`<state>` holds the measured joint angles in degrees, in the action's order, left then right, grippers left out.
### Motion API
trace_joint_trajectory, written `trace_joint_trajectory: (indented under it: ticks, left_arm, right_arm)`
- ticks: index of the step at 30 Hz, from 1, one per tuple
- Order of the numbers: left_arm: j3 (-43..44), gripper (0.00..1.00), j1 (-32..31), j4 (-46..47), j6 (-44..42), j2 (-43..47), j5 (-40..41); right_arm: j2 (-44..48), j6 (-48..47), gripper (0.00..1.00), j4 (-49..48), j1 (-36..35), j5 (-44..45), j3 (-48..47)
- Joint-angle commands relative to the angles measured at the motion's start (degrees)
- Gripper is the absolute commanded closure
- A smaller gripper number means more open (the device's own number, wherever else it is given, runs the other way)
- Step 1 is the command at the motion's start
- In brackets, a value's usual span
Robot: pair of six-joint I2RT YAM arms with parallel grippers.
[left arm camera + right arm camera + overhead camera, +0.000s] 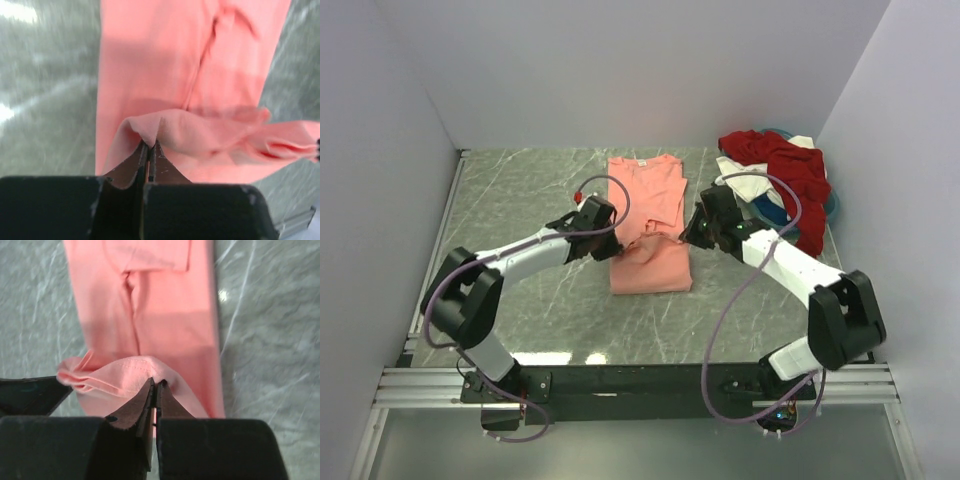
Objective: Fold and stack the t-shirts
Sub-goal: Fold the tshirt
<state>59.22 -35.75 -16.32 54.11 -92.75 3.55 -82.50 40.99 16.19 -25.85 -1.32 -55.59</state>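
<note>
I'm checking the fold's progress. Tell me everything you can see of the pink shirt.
The pink shirt is plain, soft, cotton-looking salmon. It lies on the table, folded into a long narrow strip, collar at the far end. The left gripper and right gripper, both shut, pinch up a sagging fold across its width; the rest lies flat.

The grey marbled table (520,190) before me carries a salmon-pink t-shirt (645,190) at its middle and a heap of t-shirts (785,170) at its far right.
</note>
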Motion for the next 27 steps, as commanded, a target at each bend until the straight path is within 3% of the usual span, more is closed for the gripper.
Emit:
trace_joint_trajectory:
  ticks: [1,15,21,23,25,27]
  left_arm:
    - [5.02,0.99,1.64,1.73,-0.67,-3.56,1.36]
    - [14.6,0.98,7.27,1.2,-6.11,-12.54,-1.88]
    - [18.56,0.91,7.88,0.5,-8.05,-15.7,-3.02]
    - [19.52,0.88,8.23,0.15,-8.23,-16.58,-3.02]
    - [19.53,0.82,8.94,-0.12,-8.23,-16.41,-3.02]
    - [18.13,0.68,10.16,0.75,-8.4,-14.67,-3.11]
  right_arm:
    - [-3.97,-1.44,1.0,-3.26,1.93,-0.26,-3.82]
    - [-16.64,-3.55,1.0,-2.91,6.94,-4.74,-12.78]
    - [-19.53,-3.64,1.0,-3.7,8.88,-7.02,-14.36]
    - [-20.94,-4.77,0.94,-3.18,9.32,-8.07,-16.64]
    - [-22.61,-6.18,0.81,-1.78,10.02,-9.04,-19.01]
    - [-22.1,-6.89,0.64,-1.6,10.29,-9.31,-19.55]
